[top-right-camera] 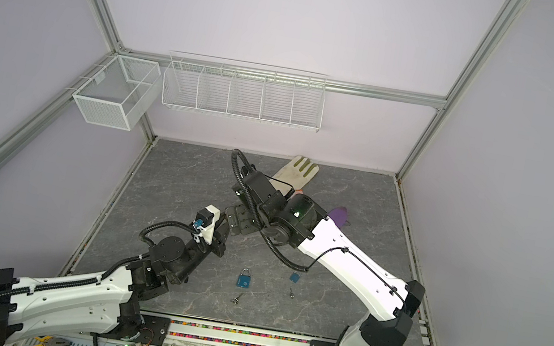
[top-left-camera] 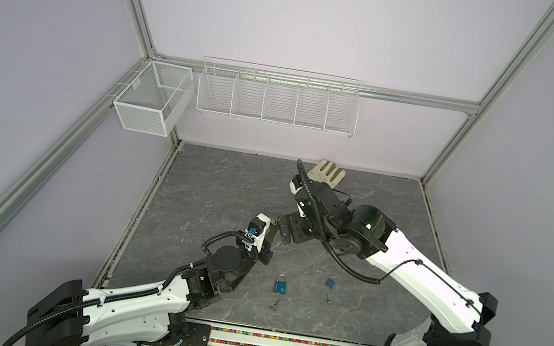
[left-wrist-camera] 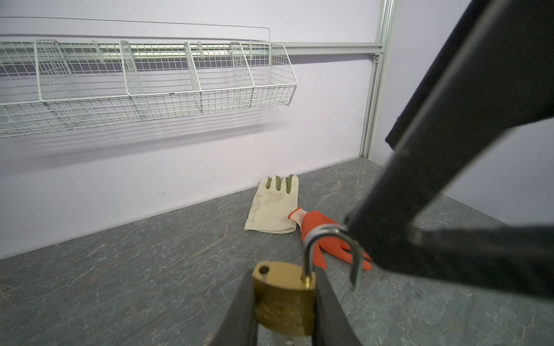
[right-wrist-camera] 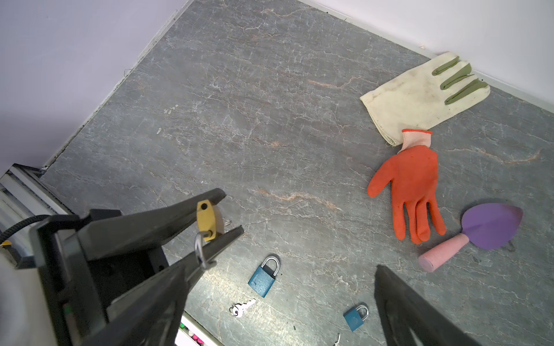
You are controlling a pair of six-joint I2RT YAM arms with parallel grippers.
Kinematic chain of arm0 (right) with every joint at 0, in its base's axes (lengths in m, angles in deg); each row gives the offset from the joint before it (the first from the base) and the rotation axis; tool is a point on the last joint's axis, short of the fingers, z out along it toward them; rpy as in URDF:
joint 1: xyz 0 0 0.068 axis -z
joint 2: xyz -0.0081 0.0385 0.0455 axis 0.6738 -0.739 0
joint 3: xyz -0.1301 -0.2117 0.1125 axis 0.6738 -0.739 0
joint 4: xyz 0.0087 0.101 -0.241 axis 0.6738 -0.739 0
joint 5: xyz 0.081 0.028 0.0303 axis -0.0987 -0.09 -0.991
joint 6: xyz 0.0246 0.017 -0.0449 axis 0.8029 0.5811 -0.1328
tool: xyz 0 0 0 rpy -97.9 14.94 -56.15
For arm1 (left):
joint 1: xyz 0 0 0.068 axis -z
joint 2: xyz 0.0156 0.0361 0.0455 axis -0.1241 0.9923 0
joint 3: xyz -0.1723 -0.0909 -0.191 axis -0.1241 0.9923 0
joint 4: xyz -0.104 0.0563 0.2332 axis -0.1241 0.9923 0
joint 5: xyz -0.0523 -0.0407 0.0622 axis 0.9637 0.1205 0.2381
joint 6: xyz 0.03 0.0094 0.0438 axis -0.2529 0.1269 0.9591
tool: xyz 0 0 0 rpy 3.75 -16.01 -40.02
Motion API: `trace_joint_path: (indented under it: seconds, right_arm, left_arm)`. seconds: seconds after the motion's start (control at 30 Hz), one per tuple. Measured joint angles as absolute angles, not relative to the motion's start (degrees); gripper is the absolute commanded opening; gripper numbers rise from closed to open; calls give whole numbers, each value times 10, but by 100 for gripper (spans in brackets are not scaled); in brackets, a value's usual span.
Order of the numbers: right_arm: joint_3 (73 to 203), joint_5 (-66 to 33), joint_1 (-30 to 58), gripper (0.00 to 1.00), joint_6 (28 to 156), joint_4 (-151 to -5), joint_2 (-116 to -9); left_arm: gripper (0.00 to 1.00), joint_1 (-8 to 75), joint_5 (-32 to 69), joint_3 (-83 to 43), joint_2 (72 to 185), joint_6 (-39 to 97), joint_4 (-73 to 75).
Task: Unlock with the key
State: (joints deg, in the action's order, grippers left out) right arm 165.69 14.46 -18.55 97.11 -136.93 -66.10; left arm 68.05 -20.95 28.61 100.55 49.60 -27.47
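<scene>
I'm squeezing the likely dense, slick brass padlock by its narrow sides in the left gripper, right gripper gaping empty.

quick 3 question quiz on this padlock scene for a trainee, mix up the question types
1. True or false: the left gripper is shut on the brass padlock.
2. How many blue padlocks lie on the table? A one, B two, C three.
3. Fill in: the brass padlock's shackle is ___.
Key: 1 true; 2 B; 3 open.
</scene>
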Motion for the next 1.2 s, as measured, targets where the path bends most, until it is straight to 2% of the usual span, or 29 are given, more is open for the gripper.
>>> trace_joint_path:
  seconds: [0.77, 1.03, 1.2]
  right_arm:
    - [1640, 151, -185, 96, 956, -1359, -654]
    - [1510, 111, -143, 94, 971, -1310, -546]
    - [1404, 76, -102, 94, 994, -1269, -487]
  left_arm:
    - [0, 681, -227, 274, 1006, 478, -259]
    - [0, 666, -269, 206, 1008, 369, -92]
    - [0, 599, -234, 175, 1047, 259, 38]
